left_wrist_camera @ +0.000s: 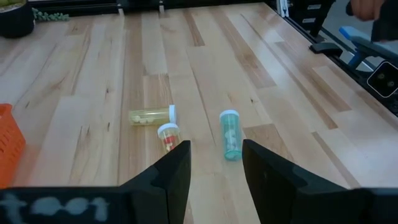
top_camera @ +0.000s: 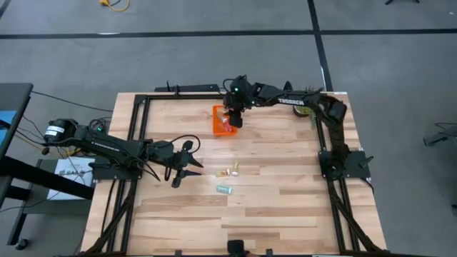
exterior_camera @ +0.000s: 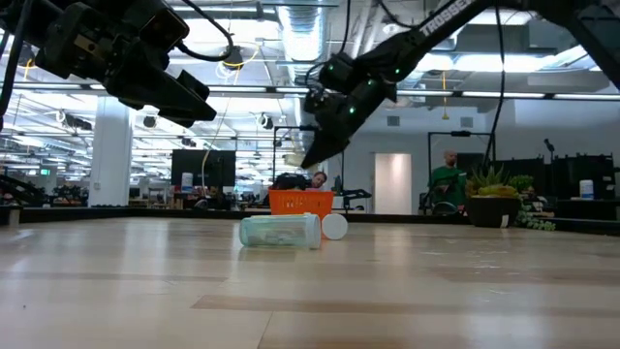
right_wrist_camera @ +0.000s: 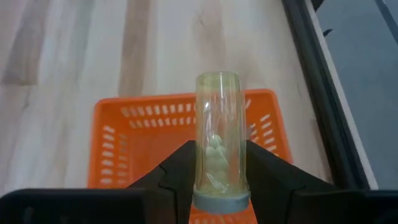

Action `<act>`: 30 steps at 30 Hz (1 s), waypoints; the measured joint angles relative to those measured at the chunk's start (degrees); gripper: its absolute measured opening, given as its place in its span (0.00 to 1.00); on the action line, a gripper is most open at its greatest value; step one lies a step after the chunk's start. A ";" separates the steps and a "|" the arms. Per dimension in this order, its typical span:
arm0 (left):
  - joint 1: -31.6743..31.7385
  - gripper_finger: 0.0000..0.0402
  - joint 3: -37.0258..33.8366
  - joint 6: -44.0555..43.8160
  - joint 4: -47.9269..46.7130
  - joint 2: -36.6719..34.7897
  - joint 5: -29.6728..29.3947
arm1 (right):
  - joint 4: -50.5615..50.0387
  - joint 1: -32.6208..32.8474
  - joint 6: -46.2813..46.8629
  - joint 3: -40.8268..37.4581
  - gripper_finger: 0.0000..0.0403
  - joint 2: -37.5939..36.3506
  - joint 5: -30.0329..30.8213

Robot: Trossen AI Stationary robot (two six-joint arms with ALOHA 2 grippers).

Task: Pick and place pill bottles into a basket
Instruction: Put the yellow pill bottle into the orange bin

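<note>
The orange basket (top_camera: 221, 123) stands at the table's far middle. My right gripper (top_camera: 233, 118) hangs over the basket (right_wrist_camera: 124, 149), shut on a yellowish clear pill bottle (right_wrist_camera: 217, 143). Three bottles lie on their sides mid-table: a yellowish one (left_wrist_camera: 149, 116), a pinkish-white one (left_wrist_camera: 168, 135) and a pale teal one (left_wrist_camera: 230, 134), which also shows in the low view (exterior_camera: 279, 231). My left gripper (left_wrist_camera: 216, 163) is open above the table, a little left of these bottles (top_camera: 230, 172), touching nothing. My right gripper pinches the yellowish bottle between its two fingers (right_wrist_camera: 177, 171) on the bottle's sides near its grey cap end (right_wrist_camera: 219, 183). The bottle lies along the fingers and sticks out past their tips. It is lifted clear, above the basket, fingers slanting down.
A small potted plant (top_camera: 307, 108) stands at the far right corner, near the right arm's base. A black frame (top_camera: 136, 135) runs around the table's edges. Bare wood lies at the table's near side. People show in the room behind (exterior_camera: 448, 179).
</note>
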 joint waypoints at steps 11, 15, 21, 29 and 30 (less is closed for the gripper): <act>-0.02 0.34 -0.02 0.31 -0.04 0.00 -0.04 | -1.82 -0.26 -0.06 4.11 0.31 3.90 4.37; -0.01 0.34 0.00 0.32 -0.04 0.00 -0.05 | -2.85 -0.28 -0.01 4.07 0.34 3.80 4.57; 0.00 0.34 0.00 0.33 -0.04 0.00 -0.04 | -3.49 -0.02 -0.04 4.05 0.40 3.69 4.61; -0.01 0.34 -0.02 0.33 -0.05 0.00 -0.04 | -4.24 0.26 -0.44 4.05 0.42 3.69 4.61; 0.00 0.34 -0.02 0.32 -0.07 0.00 -0.04 | -4.54 0.28 -0.46 4.05 0.42 3.69 4.61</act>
